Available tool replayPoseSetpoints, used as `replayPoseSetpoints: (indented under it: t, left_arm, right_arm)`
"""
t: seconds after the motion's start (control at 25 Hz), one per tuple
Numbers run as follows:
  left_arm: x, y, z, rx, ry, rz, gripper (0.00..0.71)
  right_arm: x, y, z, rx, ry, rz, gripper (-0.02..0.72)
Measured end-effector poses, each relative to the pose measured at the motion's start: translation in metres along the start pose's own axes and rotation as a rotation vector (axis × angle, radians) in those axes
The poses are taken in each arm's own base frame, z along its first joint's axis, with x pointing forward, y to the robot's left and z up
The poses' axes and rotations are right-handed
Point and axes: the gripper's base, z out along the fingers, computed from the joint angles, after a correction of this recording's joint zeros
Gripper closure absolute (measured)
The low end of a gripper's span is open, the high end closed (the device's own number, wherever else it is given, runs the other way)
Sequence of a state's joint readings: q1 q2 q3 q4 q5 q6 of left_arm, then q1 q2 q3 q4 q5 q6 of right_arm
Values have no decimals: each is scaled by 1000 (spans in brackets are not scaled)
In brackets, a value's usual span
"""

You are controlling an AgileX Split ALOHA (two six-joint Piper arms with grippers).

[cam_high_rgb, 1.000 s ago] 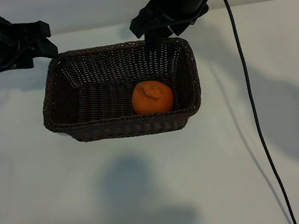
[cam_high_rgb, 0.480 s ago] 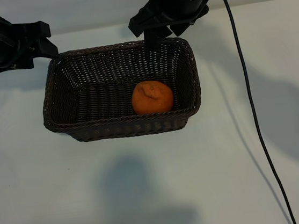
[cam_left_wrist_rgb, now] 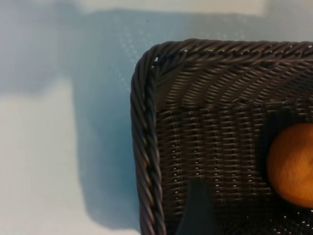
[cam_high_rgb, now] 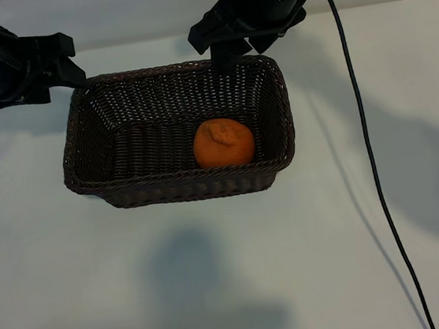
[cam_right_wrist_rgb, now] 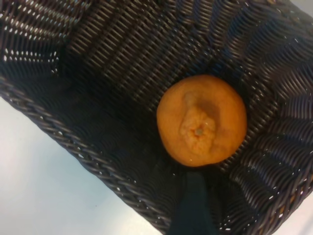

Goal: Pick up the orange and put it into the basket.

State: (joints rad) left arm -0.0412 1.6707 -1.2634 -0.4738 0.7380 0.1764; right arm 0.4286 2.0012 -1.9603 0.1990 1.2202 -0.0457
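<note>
The orange point(cam_high_rgb: 223, 143) lies on the floor of the dark wicker basket point(cam_high_rgb: 182, 186), right of its middle, nub facing up. My right gripper point(cam_high_rgb: 234, 45) hangs above the basket's far rim, open and empty, well clear of the fruit. Its wrist view looks down on the orange point(cam_right_wrist_rgb: 201, 120) past one dark finger point(cam_right_wrist_rgb: 193, 205). My left gripper point(cam_high_rgb: 65, 59) hovers open at the basket's far left corner, holding nothing. The left wrist view shows that corner's braided rim point(cam_left_wrist_rgb: 144, 147), one finger point(cam_left_wrist_rgb: 198, 210) and part of the orange point(cam_left_wrist_rgb: 293, 166).
A black cable point(cam_high_rgb: 369, 155) runs from the right arm down across the white table point(cam_high_rgb: 216, 276) on the right side. The arms cast soft shadows on the tabletop in front of the basket.
</note>
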Motion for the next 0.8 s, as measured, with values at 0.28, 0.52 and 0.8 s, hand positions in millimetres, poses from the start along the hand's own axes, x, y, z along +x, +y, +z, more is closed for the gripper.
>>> replayPoseSetpoints:
  t: [0.28, 0.52, 0.8]
  left_arm:
    - [1, 0, 0, -1, 8, 3, 121]
    - [1, 0, 0, 0, 11, 3, 121]
    - [1, 0, 0, 0, 11, 3, 121]
  right_arm:
    - [-3, 0, 0, 0, -31, 3, 148]
    - [-3, -2, 0, 21, -38, -6, 148]
    - [-3, -4, 0, 42, -37, -14, 148]
